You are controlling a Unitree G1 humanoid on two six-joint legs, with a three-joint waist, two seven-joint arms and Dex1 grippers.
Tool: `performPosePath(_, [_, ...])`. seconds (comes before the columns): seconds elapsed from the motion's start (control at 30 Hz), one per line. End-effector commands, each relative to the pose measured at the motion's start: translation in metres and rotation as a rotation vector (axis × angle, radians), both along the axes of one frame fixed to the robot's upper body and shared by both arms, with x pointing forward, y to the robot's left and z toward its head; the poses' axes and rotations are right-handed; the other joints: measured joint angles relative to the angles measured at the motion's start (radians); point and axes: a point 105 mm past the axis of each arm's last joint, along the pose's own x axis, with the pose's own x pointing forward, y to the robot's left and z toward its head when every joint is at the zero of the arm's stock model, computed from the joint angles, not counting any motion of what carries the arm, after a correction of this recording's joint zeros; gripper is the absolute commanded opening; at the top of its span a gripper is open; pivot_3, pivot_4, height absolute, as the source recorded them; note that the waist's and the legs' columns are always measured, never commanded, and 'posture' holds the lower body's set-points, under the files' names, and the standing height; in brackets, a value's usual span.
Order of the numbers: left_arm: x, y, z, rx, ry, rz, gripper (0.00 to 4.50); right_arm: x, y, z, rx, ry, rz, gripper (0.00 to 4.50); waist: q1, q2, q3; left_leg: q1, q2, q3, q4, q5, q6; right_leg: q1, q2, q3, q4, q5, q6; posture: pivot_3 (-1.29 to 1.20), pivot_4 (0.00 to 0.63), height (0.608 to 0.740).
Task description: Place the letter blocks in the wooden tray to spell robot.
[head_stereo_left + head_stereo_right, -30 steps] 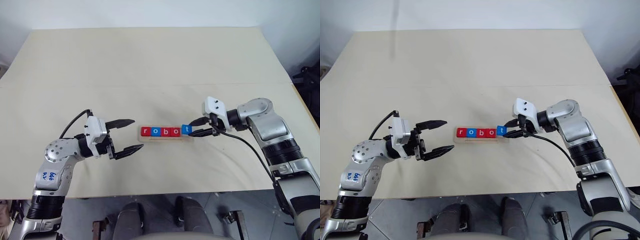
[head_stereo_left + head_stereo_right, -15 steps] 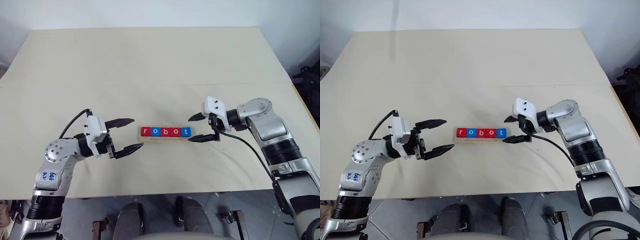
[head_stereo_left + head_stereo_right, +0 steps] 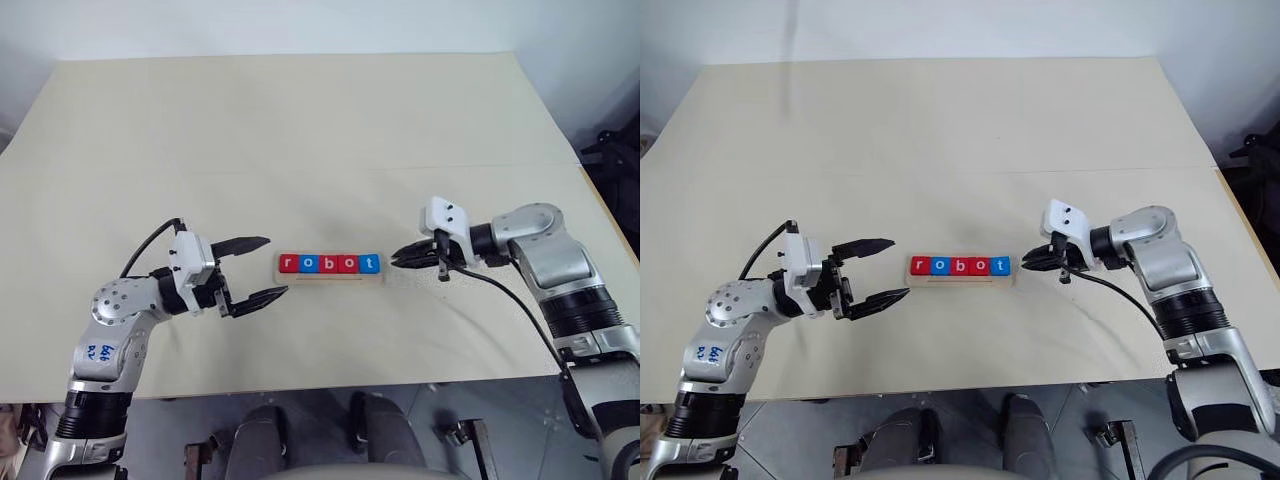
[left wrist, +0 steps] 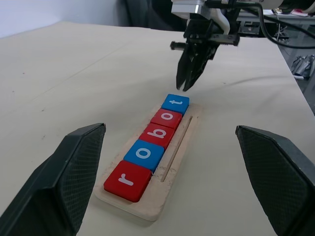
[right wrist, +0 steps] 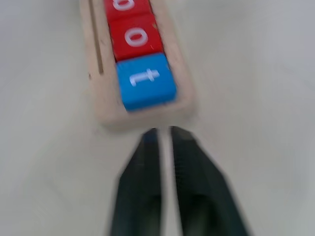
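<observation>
The wooden tray (image 3: 331,271) sits mid-counter (image 3: 300,130), a pale narrow strip lying left-right between my two pincers. A thin groove runs along its near side, w/ the recessed slot on the far side. All five letter blocks (image 3: 329,263) lie flat in the slot, edge to edge, reading r-o-b-o-t from left to right: red r (image 4: 127,180), blue o (image 4: 144,154), red b (image 4: 156,135), red o (image 4: 167,118), blue t (image 4: 175,103). Letters are white lowercase; tiles are small squares w/ rounded corners and fill the slot end to end.

My right pincer (image 3: 398,261) is clenched on nothing, tips nearly together, just beside the tray's right end, pointing at the t but apart from it. My left pincer (image 3: 266,268) is spread wide, empty, near the tray's left end, not touching it.
</observation>
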Motion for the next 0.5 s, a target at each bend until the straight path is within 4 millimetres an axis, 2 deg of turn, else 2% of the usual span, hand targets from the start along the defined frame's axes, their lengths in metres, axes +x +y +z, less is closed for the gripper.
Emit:
performPosePath(0.03, [-0.003, -0.002, 0.009, -0.001, -0.043, -0.011, 4.50, -0.002, 0.009, 0.009, 0.006, -0.030, 0.041, 0.07, 0.000, 0.000, 0.000, 0.000, 0.000, 0.000, 0.000, 0.000, 0.000, 0.000, 0.000, 0.000, 0.000, 0.000, 0.000, 0.00, 0.150, 0.740])
performPosePath(0.5, [-0.001, 0.000, 0.008, 0.004, -0.046, 0.006, 4.50, -0.004, 0.025, 0.011, 0.023, -0.039, 0.067, 0.07, 0.001, 0.000, 0.000, 0.000, 0.000, 0.000, 0.000, 0.000, 0.000, 0.000, 0.000, 0.000, 0.000, 0.000, 0.000, 0.00, 0.150, 0.740])
